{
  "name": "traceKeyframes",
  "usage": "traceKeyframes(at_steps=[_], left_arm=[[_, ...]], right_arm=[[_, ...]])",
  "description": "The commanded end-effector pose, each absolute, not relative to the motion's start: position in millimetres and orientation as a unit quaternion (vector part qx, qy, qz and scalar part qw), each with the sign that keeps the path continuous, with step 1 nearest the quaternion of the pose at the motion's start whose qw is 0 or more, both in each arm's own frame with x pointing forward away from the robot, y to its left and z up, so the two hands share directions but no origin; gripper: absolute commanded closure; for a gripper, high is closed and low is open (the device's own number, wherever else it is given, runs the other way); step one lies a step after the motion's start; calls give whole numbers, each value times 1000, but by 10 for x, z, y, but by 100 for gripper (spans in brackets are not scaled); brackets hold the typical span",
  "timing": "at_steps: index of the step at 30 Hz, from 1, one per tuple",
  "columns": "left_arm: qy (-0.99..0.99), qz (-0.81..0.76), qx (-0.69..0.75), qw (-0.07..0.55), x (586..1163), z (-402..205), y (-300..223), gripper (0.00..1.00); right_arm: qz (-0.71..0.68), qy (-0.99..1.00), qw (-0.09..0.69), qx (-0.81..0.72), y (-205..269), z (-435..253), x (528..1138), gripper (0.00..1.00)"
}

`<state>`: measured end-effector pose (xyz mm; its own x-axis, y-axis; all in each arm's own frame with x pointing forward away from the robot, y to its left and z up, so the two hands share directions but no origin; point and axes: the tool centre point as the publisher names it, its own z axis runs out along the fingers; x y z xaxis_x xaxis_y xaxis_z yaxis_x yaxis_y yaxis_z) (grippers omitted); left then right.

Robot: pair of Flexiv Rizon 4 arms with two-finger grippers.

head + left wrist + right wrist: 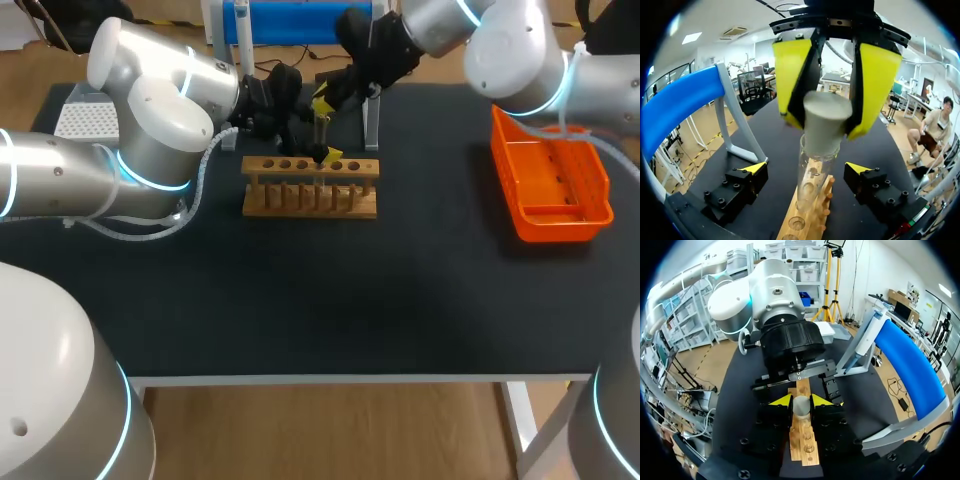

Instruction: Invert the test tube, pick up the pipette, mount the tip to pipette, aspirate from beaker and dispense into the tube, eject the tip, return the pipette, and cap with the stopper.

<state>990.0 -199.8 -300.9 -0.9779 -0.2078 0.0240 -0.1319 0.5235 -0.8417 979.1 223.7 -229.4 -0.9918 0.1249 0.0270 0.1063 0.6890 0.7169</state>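
A clear test tube (812, 175) stands upright in the wooden rack (310, 190). A grey stopper (824, 122) sits at the tube's mouth, and my right gripper (825, 125) is shut on it from above. In the right wrist view the stopper (801, 407) shows between that gripper's (801, 402) yellow tips, over the rack (802, 440). My left gripper (805, 170) is open, one finger on each side of the tube without touching it. In the head view both grippers meet over the rack's middle, where the tube (320, 135) stands. The pipette (245, 30) hangs on the blue stand (300, 20).
An orange basket (550, 180) lies at the right of the table. A white tip box (85, 120) sits at the far left, partly behind my left arm. The stand's grey leg (372, 120) rises just behind the rack.
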Motion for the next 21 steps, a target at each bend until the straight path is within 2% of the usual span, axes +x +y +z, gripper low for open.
traceKeyframes(at_steps=[1, 21], left_arm=[[872, -478, -97, 39, 9901, -3008, -1996, 0], [872, -478, -97, 39, 9901, -3008, -1996, 0]], right_arm=[[385, 921, 11, 63, 2252, -2311, 9796, 100], [385, 921, 11, 64, 2262, -2316, 9781, 100]])
